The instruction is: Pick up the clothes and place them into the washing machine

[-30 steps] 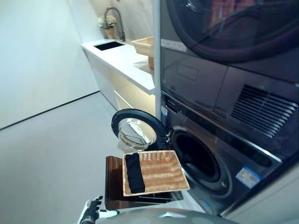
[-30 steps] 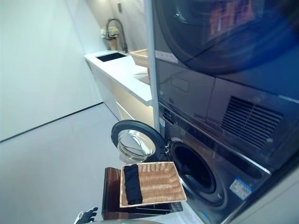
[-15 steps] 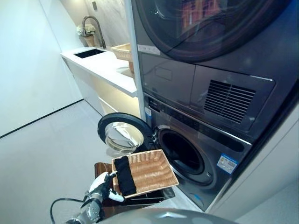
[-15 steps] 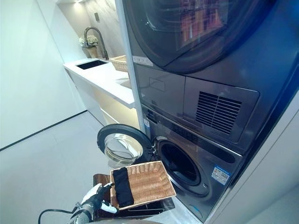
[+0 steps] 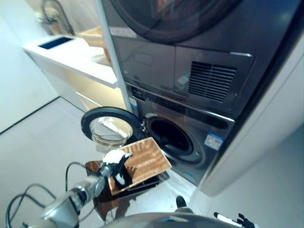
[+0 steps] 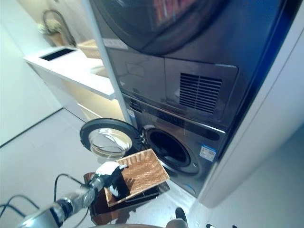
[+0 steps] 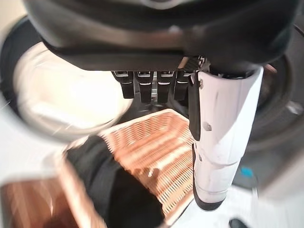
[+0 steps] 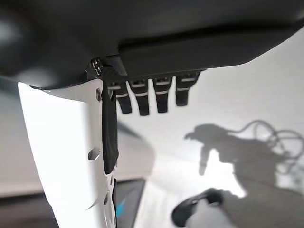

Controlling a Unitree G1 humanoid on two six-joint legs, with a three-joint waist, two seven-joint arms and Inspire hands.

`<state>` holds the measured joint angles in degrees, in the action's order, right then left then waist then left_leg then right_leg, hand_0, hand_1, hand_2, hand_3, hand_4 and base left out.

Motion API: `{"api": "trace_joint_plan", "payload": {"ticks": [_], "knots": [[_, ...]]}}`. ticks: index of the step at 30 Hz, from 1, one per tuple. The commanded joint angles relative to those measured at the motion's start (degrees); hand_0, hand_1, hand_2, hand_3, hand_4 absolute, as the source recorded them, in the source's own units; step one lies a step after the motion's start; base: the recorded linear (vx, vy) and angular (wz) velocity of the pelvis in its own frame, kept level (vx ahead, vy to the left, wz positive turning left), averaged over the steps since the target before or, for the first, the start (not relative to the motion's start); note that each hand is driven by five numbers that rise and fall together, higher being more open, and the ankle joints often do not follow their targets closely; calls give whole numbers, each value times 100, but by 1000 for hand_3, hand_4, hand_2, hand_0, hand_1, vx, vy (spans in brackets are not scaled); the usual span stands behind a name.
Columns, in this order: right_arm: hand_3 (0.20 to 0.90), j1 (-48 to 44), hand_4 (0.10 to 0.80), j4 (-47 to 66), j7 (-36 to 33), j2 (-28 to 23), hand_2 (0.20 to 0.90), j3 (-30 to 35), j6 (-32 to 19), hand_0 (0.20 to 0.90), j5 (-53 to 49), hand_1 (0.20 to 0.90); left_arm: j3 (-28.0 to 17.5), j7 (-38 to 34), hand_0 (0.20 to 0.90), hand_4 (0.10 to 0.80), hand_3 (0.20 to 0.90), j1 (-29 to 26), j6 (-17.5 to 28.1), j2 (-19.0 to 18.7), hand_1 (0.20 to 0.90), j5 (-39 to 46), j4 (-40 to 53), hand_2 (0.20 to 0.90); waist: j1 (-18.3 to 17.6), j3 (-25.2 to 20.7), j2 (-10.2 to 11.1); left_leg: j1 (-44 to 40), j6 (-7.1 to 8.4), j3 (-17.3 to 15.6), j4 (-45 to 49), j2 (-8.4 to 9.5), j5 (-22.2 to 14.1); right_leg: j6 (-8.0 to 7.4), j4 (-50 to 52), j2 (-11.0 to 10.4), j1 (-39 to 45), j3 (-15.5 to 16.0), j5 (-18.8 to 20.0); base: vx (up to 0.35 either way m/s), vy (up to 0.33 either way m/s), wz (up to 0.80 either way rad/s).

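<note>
A black cloth (image 7: 118, 194) lies across the left end of a woven basket (image 5: 147, 161). The basket stands on a dark wooden stool (image 5: 102, 202) in front of the washing machine. The machine's round door (image 5: 108, 129) is swung open to the left and the dark drum opening (image 5: 170, 137) shows. My left hand (image 5: 116, 159) hovers over the cloth, open, its fingers (image 7: 147, 85) straight and its white-covered thumb (image 7: 221, 137) apart from them. It holds nothing. My right hand (image 5: 243, 221) hangs low at the bottom right, open over the floor, fingers (image 8: 152, 97) straight.
A dryer (image 5: 190, 28) is stacked on the washer. A white counter (image 5: 71, 54) with a sink and another basket runs along the left wall. A white panel (image 5: 266, 128) stands to the right of the machines. Grey floor lies to the left of the stool.
The camera has turned, so the whole scene sits further left. My left hand has risen from beside the stool to above the black cloth in the basket.
</note>
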<state>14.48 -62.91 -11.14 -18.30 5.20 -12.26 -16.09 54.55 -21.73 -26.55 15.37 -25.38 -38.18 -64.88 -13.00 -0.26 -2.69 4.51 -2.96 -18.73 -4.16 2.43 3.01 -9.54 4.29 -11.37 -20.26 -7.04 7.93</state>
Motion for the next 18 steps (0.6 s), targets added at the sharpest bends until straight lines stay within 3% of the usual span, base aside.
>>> {"api": "trace_joint_plan", "payload": {"ticks": [1,8,9,13,18], "knots": [[900,44,800,853,3,-506,900,203,-288,900,-234,900,-257,-392,900,800,900,-946,-24,-405,900,-336,51,900,-199,429,59,934,464,265,1088,-532,-548,293,275,231,-8,-179,-481,-121,8,-32],[900,128,800,1745,190,-840,900,418,-328,900,-576,900,647,-96,900,800,900,-1925,-156,-784,900,-996,-211,900,-432,905,195,1809,407,81,1744,-675,-760,355,557,418,-852,-551,-407,-107,34,-33],[900,132,800,1810,209,-854,900,442,-322,900,-626,900,701,-36,900,800,900,-1969,-191,-772,900,-1036,-289,900,-447,918,175,1823,421,133,1812,-692,-956,340,587,443,-868,-588,-541,22,73,-26],[900,206,800,2152,321,-943,900,513,-280,900,-780,900,839,161,900,800,900,-2238,-307,-786,900,-1156,-480,900,-506,999,182,2106,402,76,2085,-775,-1062,348,655,505,-1101,-664,-516,-5,27,-25],[900,295,800,2765,477,-1039,900,519,-247,900,-1012,900,1013,425,900,800,900,-2556,-302,-1061,900,-1193,-411,900,-539,1092,226,2441,332,3,2434,-910,-1240,371,749,616,-1421,-805,-498,-24,13,-14]]}}
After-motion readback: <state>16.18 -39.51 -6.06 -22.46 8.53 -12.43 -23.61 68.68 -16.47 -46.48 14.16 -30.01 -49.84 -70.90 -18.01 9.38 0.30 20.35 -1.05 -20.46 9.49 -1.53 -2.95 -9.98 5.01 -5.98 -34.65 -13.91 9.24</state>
